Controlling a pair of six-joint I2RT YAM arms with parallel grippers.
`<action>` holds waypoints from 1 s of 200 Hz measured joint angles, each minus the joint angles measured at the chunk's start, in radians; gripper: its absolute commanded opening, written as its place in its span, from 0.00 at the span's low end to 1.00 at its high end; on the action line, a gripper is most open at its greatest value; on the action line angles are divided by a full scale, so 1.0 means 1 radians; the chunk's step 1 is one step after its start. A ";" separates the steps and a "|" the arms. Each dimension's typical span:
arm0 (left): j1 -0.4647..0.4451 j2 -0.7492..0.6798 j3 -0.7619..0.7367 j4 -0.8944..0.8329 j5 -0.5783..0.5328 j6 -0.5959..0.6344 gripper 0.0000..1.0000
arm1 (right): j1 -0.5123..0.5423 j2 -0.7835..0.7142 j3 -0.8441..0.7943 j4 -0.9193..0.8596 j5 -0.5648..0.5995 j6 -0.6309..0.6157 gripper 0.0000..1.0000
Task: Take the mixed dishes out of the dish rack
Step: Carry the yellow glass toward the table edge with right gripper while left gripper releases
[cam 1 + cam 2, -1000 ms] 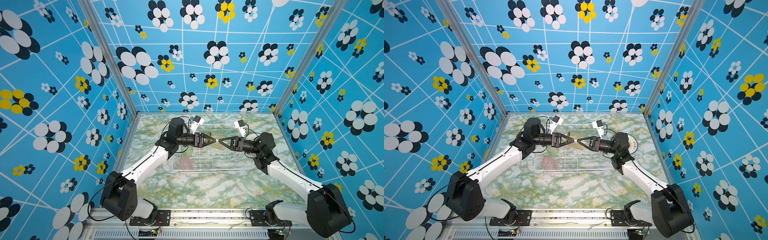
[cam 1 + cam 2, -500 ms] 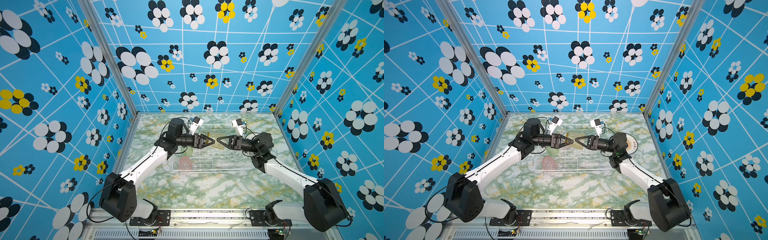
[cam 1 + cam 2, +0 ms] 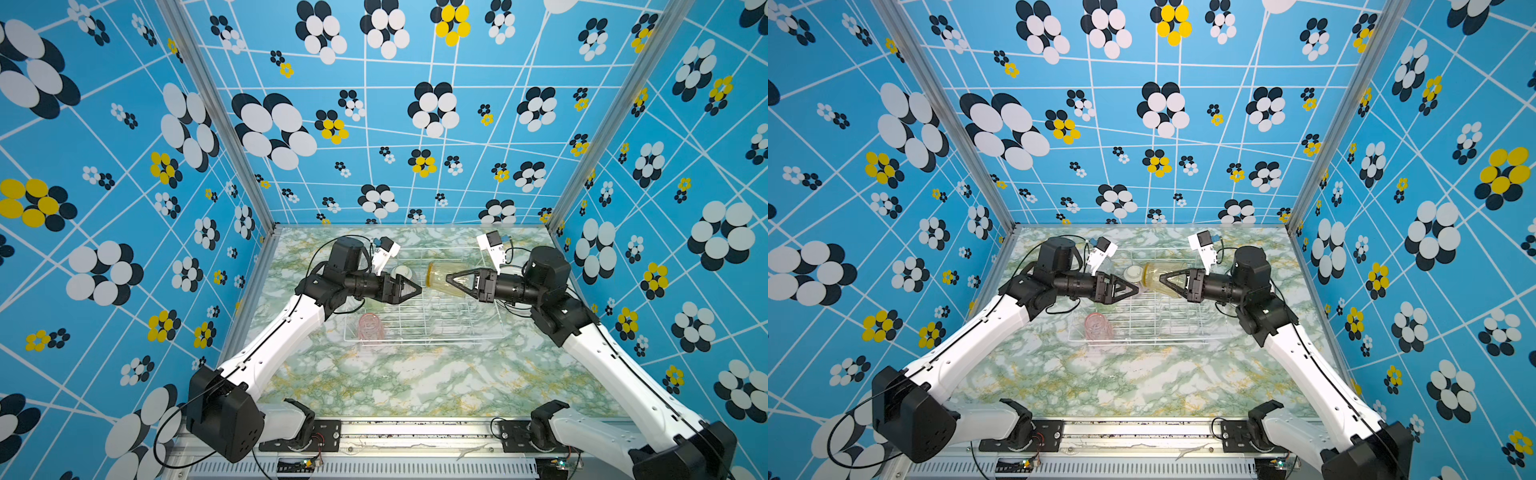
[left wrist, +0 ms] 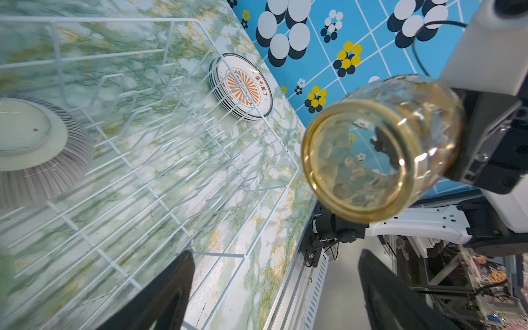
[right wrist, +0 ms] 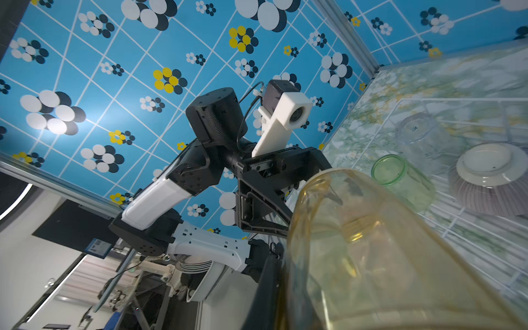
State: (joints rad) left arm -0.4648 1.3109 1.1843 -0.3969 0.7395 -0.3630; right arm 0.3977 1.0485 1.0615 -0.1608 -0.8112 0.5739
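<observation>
In both top views my right gripper (image 3: pixel 451 277) (image 3: pixel 1163 276) is shut on the amber tumbler (image 3: pixel 438 279) (image 3: pixel 1154 276), held on its side above the white wire dish rack (image 3: pixel 424 332). The tumbler's mouth (image 4: pixel 354 160) faces my left gripper (image 3: pixel 417 287), which is open and empty, its fingers (image 4: pixel 165 294) wide apart a short way from the rim. The rack holds a pink tumbler (image 3: pixel 369 328), a green tumbler (image 5: pixel 400 180), a clear tumbler (image 5: pixel 420 134) and an upturned ribbed bowl (image 4: pixel 34 148). A stack of sunburst plates (image 4: pixel 241 85) lies on the table outside the rack.
The marble-patterned table (image 3: pixel 415 382) is boxed in by blue flowered walls (image 3: pixel 374 124) on three sides. Both arms meet over the rack's far half. The plate stack sits near the right wall, beyond the rack's wire rim (image 4: pixel 285 160).
My left jaws have opened wider and drawn back to the left off the amber tumbler. My right jaws have closed on it and hold it alone.
</observation>
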 measured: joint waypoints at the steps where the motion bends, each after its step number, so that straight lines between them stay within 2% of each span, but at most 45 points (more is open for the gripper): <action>1: 0.000 -0.001 0.002 -0.004 -0.005 0.002 0.90 | 0.000 -0.002 0.005 -0.011 0.005 -0.005 0.00; 20: -0.002 -0.040 0.049 -0.143 -0.153 0.057 0.90 | 0.032 -0.039 0.121 -0.287 0.153 -0.155 0.00; 38: -0.013 -0.074 0.091 -0.282 -0.332 0.098 0.90 | 0.119 -0.056 0.200 -0.521 0.314 -0.254 0.00; 58: -0.031 -0.092 0.110 -0.407 -0.504 0.126 0.90 | 0.241 -0.058 0.225 -0.724 0.475 -0.303 0.00; 84: -0.038 -0.092 0.093 -0.517 -0.642 0.140 0.90 | 0.394 -0.034 0.206 -0.934 0.644 -0.297 0.00; 106: -0.038 -0.092 0.050 -0.555 -0.708 0.140 0.91 | 0.496 -0.025 0.148 -1.031 0.721 -0.247 0.00; 127: -0.038 -0.092 0.018 -0.570 -0.741 0.141 0.92 | 0.550 -0.024 0.078 -1.066 0.751 -0.188 0.00; 200: -0.038 -0.057 -0.039 -0.531 -0.755 0.140 0.92 | 0.578 0.095 -0.146 -1.001 0.812 -0.041 0.00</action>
State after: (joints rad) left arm -0.5026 1.2541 1.1454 -0.9276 -0.0151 -0.2226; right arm 0.9752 1.1435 0.9157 -1.1614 0.0006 0.5331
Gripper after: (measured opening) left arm 0.922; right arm 0.084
